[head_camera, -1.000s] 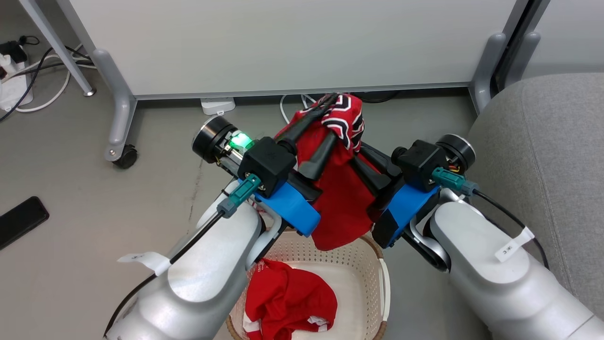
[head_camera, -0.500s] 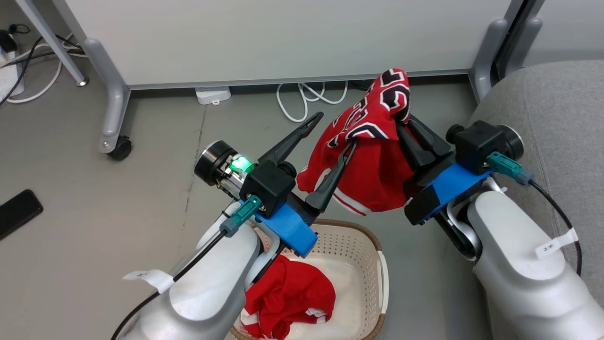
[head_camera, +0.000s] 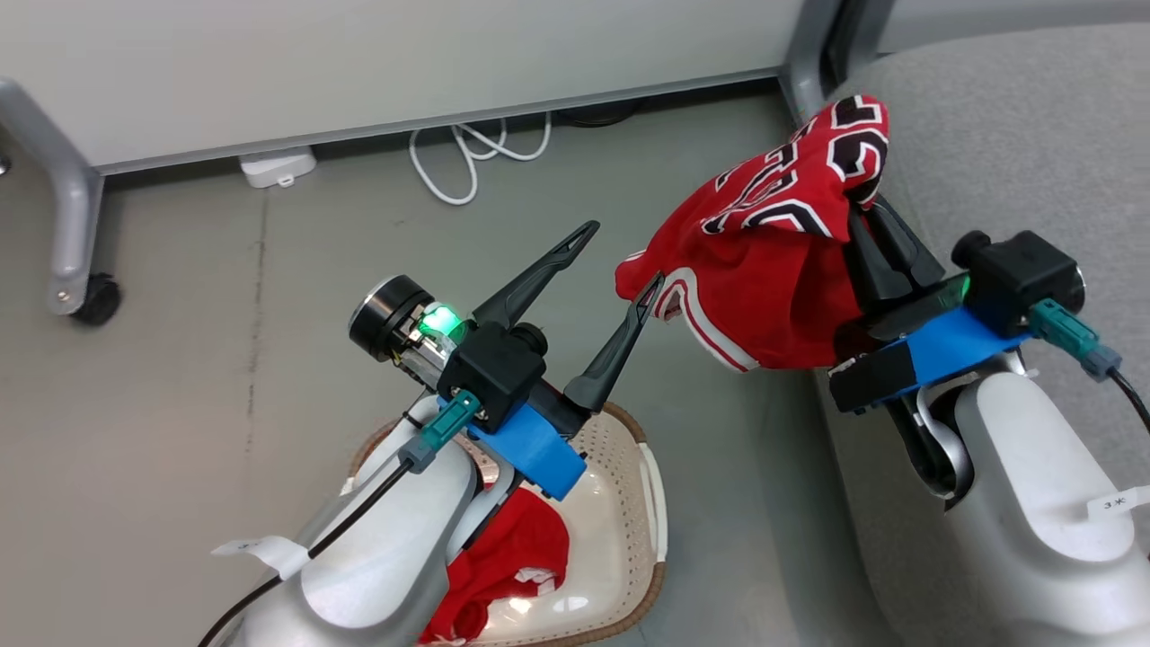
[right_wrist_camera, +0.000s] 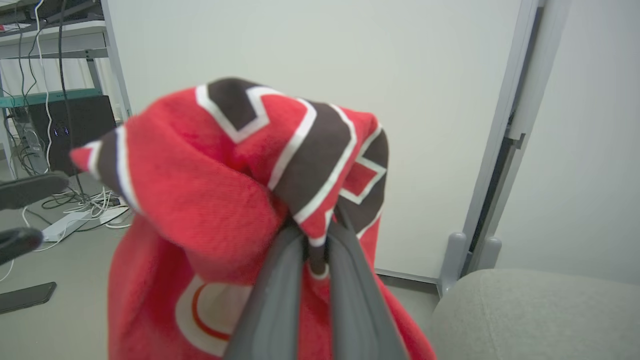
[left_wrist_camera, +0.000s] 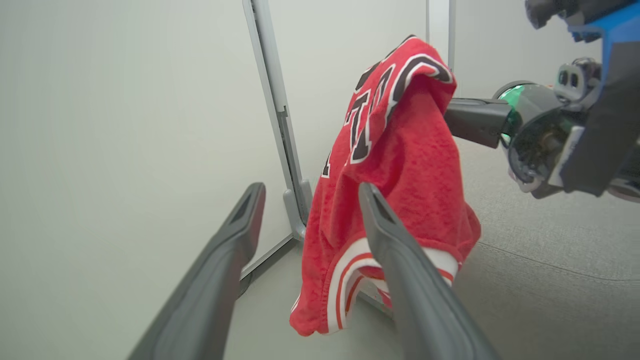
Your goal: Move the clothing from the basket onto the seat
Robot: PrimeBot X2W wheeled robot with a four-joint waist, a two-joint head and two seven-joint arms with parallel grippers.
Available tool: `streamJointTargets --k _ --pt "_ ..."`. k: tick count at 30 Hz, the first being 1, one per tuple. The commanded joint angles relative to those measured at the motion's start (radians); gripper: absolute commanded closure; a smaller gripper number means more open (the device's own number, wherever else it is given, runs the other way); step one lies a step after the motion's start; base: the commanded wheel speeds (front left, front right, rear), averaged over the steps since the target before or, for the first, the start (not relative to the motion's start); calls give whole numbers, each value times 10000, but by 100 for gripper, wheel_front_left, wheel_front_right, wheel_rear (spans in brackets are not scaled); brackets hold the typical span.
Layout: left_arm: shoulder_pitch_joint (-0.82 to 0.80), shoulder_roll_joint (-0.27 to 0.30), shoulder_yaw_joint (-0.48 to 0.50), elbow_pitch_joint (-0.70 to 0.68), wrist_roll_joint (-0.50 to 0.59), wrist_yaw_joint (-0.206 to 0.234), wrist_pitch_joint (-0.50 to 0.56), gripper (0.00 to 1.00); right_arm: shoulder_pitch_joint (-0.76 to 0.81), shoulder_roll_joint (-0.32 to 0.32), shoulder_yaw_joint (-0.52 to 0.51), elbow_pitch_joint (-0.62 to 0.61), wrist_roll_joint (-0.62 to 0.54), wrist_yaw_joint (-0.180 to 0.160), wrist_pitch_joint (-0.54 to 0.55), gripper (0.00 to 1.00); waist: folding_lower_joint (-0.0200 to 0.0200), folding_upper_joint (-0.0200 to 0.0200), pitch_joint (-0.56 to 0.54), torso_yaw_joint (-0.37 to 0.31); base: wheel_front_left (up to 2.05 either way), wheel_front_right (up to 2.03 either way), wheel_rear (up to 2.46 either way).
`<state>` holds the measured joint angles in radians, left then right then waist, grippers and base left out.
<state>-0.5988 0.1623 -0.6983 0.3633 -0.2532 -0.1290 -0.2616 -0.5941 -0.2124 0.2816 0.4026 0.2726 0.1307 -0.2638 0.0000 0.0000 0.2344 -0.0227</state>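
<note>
Between clenched fingers point(right_wrist_camera: 280, 300) of right gripper point(right_wrist_camera: 316, 245): jersey point(head_camera: 764, 270), its fold hiding their tips. Beside hem, left gripper point(head_camera: 622, 256) gapes empty. In basket point(head_camera: 654, 503), shorts point(head_camera: 512, 557) half hidden by forearm point(head_camera: 386, 548).

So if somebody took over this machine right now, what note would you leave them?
Left gripper: open, holding nothing.
Right gripper: shut on the jersey, which is held up at the sofa's edge and not yet laid on it.
Shorts: in the basket.
Done: jersey lifted out.
To do: lay it on the sofa, then fetch the shorts.
</note>
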Motion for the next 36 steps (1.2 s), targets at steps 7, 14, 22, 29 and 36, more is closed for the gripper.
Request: streamJointTargets --k 7,14,22,29,36 --pt "131 95 -55 -219 155 -17 -52 0 814 228 -834 -645 -228 3 -12 100 0 0 341 -1507 0 0 0" --pt "116 62 -169 -374 188 -19 -50 0 1575 454 -1494 -1176 -403 3 -14 100 0 0 338 -2406 0 0 0" --pt "-86 0 -561 -419 117 -21 -50 0 2205 699 -1956 -1564 -507 3 -14 100 0 0 403 -2969 0 0 0" --pt "-175 -25 -702 -424 50 -22 -50 0 2253 838 -2231 -1928 -650 3 -14 100 0 0 444 -2955 0 0 0" --pt "-512 131 -510 -596 254 -22 -52 0 1036 577 -2897 -2571 -895 1 -14 100 0 0 1230 -2741 0 0 0"
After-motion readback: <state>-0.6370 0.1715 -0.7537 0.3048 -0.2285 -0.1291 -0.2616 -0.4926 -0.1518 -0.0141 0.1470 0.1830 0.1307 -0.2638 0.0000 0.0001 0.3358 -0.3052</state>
